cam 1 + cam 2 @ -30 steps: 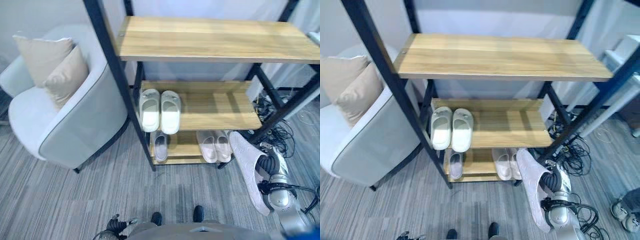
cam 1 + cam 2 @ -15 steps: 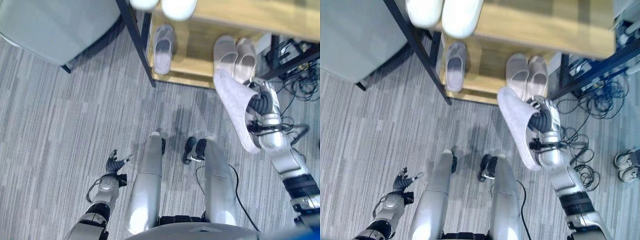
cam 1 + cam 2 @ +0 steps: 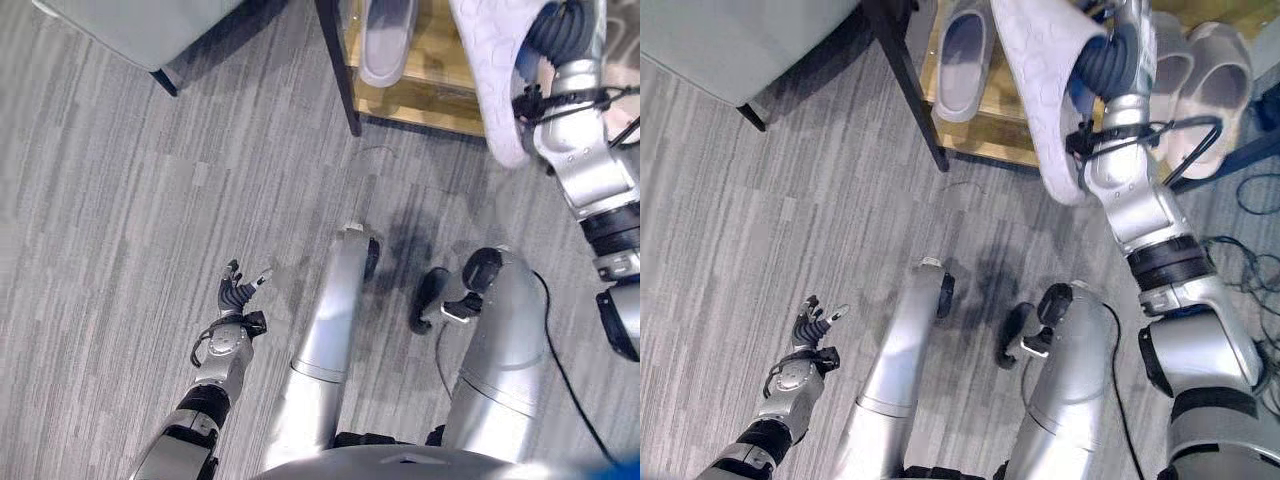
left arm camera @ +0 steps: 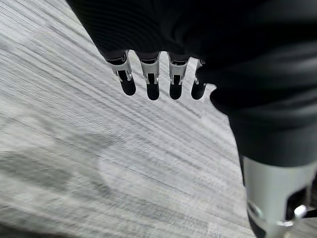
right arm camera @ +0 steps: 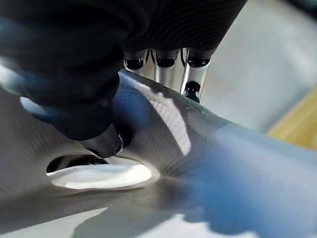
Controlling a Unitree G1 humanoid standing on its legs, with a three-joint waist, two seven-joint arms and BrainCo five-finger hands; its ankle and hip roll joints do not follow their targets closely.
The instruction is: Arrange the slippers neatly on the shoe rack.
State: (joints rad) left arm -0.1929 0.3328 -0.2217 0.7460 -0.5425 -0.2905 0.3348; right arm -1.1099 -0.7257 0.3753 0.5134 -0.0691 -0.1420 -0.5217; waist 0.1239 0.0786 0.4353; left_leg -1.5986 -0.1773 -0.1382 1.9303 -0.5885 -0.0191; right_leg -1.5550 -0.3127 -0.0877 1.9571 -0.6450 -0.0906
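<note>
Right hand: the right hand [image 3: 1102, 62] is raised in front of the shoe rack, its fingers and thumb clamped on the strap of a pale lilac slipper [image 3: 1045, 80]; the right wrist view shows the thumb [image 5: 101, 141] pressed into the strap and the fingers [image 5: 195, 74] on its far side.
Held slipper: it hangs from the hand with its sole turned outward and its heel end pointing down toward the floor, clear of the rack.
Left hand: the left hand [image 3: 238, 296] hangs low beside the robot over the floor, fingers loosely spread and holding nothing; its wrist view shows the dark tips [image 4: 148, 89] in a row above bare carpet.
Shoe rack: the shoe rack [image 3: 985, 140] has a black metal post and a light wooden bottom shelf.
On the bottom shelf, left: one lilac-grey slipper [image 3: 960, 55] lies alone, just beside the black post, with its heel toward the robot.
On the bottom shelf, right: a pair of beige slippers [image 3: 1205, 75] lies side by side, touching each other, partly behind the right arm.
Floor: grey carpet [image 3: 150, 200] with fine streaks covers the floor in front of the rack.
Room: the lower edge of a grey armchair [image 3: 150, 30] on a dark leg stands to the left of the rack, near the post.
</note>
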